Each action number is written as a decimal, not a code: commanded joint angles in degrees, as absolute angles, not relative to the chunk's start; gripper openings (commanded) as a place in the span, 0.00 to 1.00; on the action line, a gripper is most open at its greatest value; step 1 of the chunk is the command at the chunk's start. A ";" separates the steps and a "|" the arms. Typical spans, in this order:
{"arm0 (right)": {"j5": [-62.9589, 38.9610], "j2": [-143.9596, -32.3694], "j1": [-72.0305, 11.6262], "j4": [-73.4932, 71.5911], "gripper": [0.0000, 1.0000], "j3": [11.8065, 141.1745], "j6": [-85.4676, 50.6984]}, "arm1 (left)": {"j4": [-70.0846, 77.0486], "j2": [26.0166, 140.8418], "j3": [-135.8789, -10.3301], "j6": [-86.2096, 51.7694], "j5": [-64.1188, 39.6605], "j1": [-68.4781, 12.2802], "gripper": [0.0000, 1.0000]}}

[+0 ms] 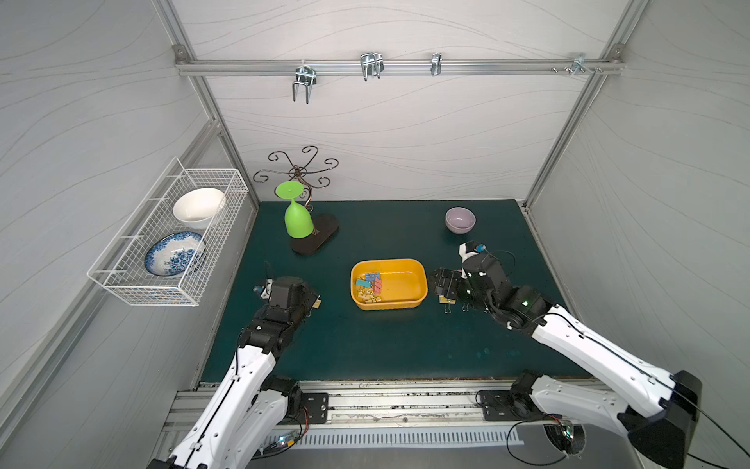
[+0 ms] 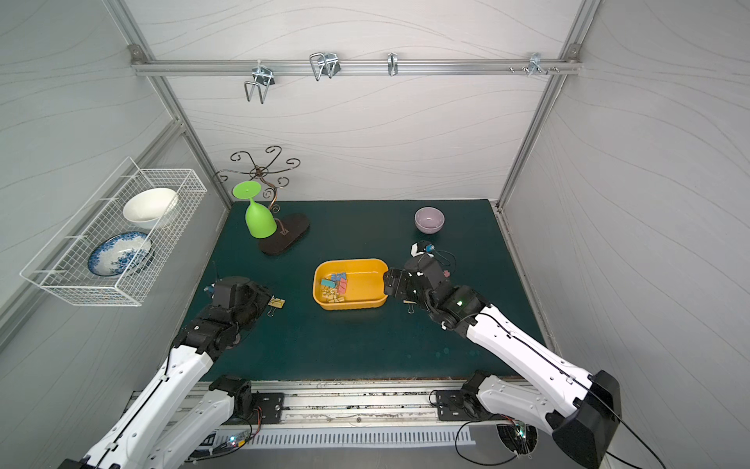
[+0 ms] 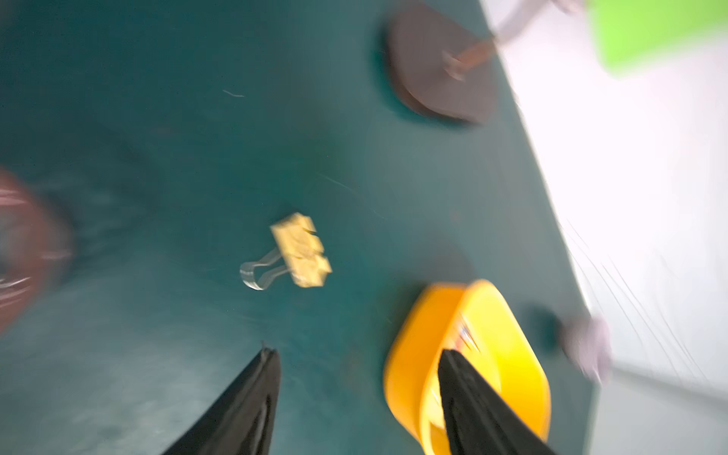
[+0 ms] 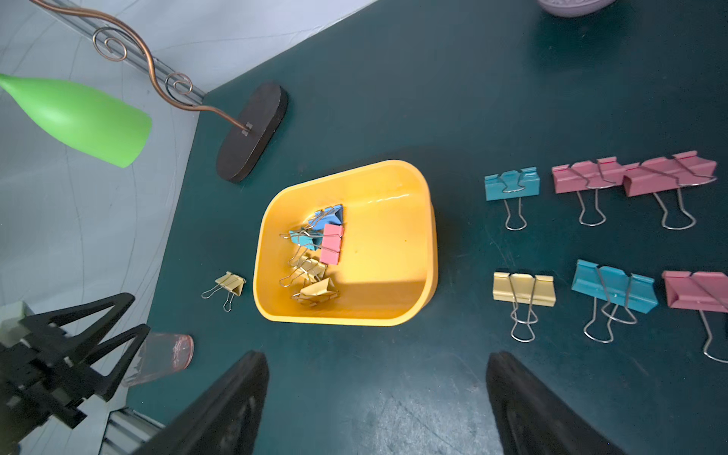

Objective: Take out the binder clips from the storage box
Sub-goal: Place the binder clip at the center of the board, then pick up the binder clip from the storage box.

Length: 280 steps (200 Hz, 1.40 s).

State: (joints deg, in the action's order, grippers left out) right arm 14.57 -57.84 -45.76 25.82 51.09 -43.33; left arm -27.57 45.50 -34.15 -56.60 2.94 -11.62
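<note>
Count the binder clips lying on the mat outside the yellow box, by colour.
Pink clips: 3
Teal clips: 2
Yellow clips: 2
Total outside the storage box: 7

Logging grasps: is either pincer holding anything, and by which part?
Nothing. The left pincer is open, a yellow binder clip lying free on the mat; the right pincer is open, empty.
</note>
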 commanded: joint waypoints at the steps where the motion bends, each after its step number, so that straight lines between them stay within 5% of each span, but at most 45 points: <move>1: 12.93 -54.16 -43.84 19.30 0.90 47.23 -40.55 | -21.35 52.85 -40.48 -40.14 -16.00 -13.89 0.59; 39: 6.18 -54.03 -41.49 20.42 0.89 46.39 -40.93 | -33.40 72.81 -55.60 -31.83 -21.17 -18.77 0.35; 60: 3.74 -57.27 -41.56 23.40 0.89 48.25 -41.95 | -32.09 78.03 -57.92 -36.37 -20.33 -20.59 0.32; 107: 1.26 -61.80 -41.84 23.74 0.89 48.96 -43.77 | -33.98 86.67 -66.78 -40.73 -14.41 -24.28 0.34; 280: 2.96 -63.80 -41.93 27.06 0.89 49.16 -45.40 | -59.41 116.98 -100.81 -14.27 0.84 -29.54 0.35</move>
